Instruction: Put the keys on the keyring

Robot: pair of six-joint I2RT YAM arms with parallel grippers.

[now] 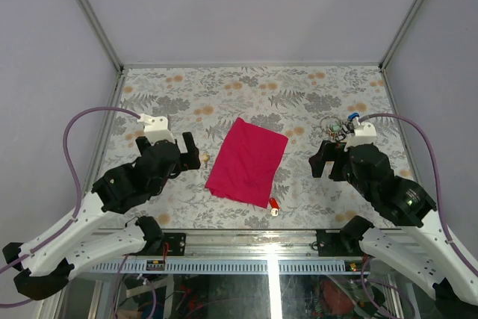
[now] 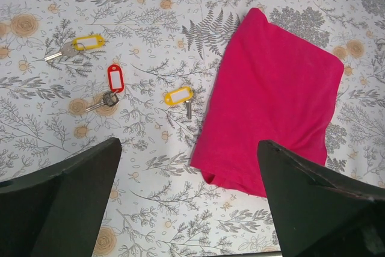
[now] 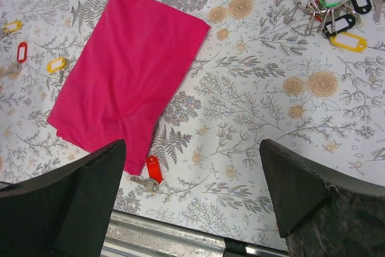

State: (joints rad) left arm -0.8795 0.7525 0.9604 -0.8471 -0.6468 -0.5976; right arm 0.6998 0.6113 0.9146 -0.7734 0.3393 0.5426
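Note:
Three single keys lie left of the magenta cloth [image 2: 277, 106]: one on a yellow tag [image 2: 84, 43], one on a red tag [image 2: 114, 79], one on a yellow tag [image 2: 179, 96]. Another key with a red tag [image 3: 151, 171] lies at the cloth's near corner, by the table's front edge. The keyring [image 3: 328, 4], a silver ring with a bunch of keys and green, blue, black and yellow tags, lies at the far right [image 1: 336, 126]. My left gripper [image 2: 189, 173] is open and empty above the table left of the cloth. My right gripper [image 3: 192, 167] is open and empty, near the keyring.
The magenta cloth [image 1: 247, 160] lies flat in the middle of the floral table. A metal rail [image 3: 180, 242] runs along the front edge. Frame posts and grey walls close the back and sides.

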